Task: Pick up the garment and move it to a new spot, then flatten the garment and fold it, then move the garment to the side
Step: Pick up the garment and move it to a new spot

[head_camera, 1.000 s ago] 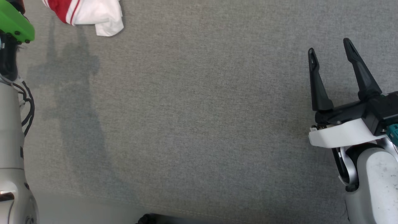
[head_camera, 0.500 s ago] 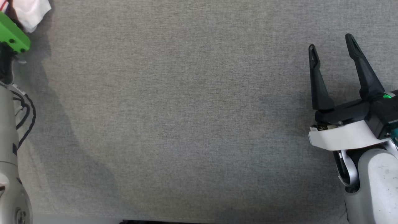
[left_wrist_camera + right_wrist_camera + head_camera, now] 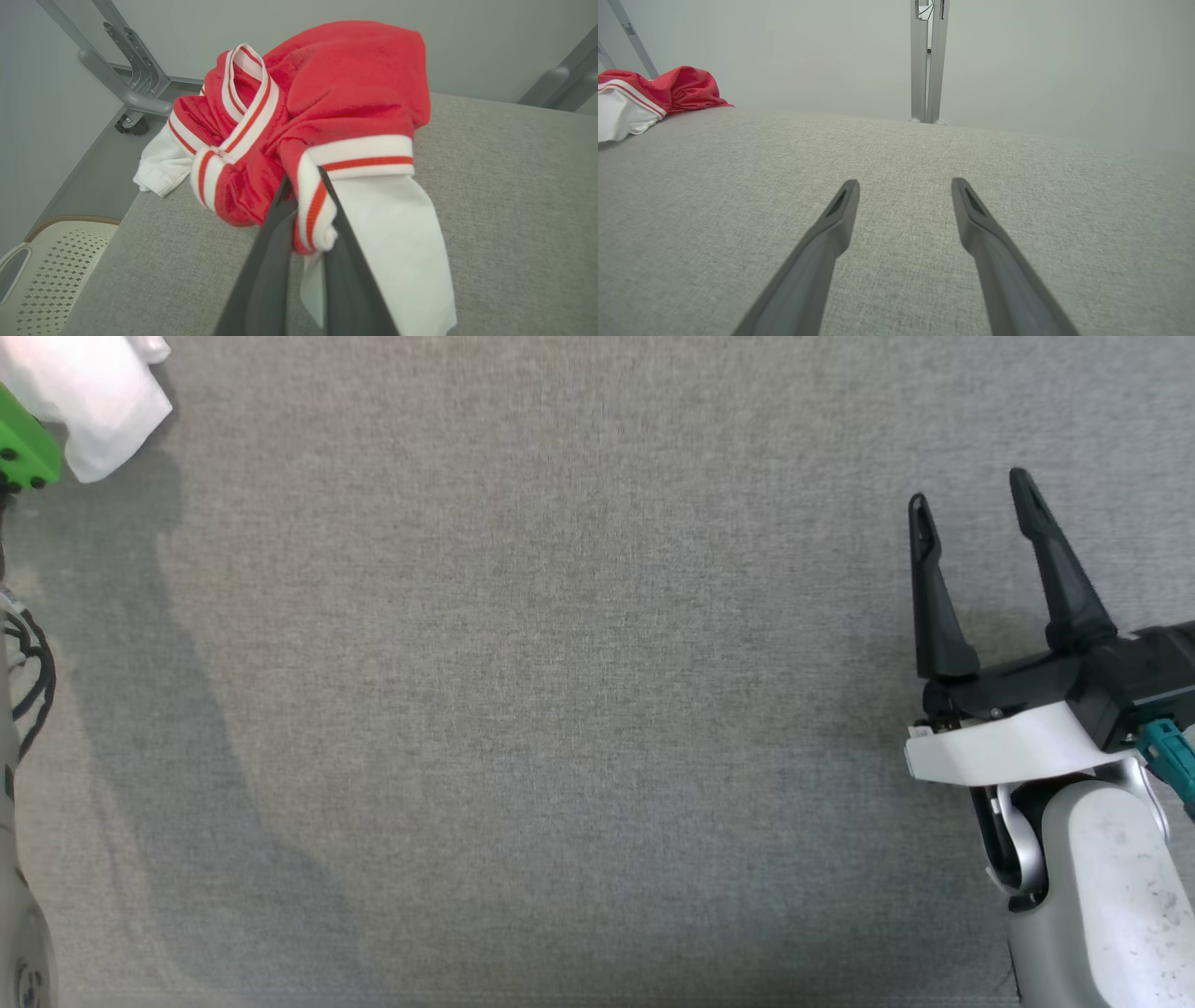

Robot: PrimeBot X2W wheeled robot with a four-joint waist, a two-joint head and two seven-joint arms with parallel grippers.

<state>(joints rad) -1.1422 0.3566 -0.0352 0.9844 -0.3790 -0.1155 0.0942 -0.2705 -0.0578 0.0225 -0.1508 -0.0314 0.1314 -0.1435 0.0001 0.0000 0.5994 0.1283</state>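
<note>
Red-and-white garment (image 3: 345,88) sits pinched inside the left claw (image 3: 303,179).

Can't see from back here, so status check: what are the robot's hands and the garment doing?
Left gripper shut on garment cuff. Right gripper open, holding nothing. Garment bunched at table edge. Grey frame bar close behind it.
</note>
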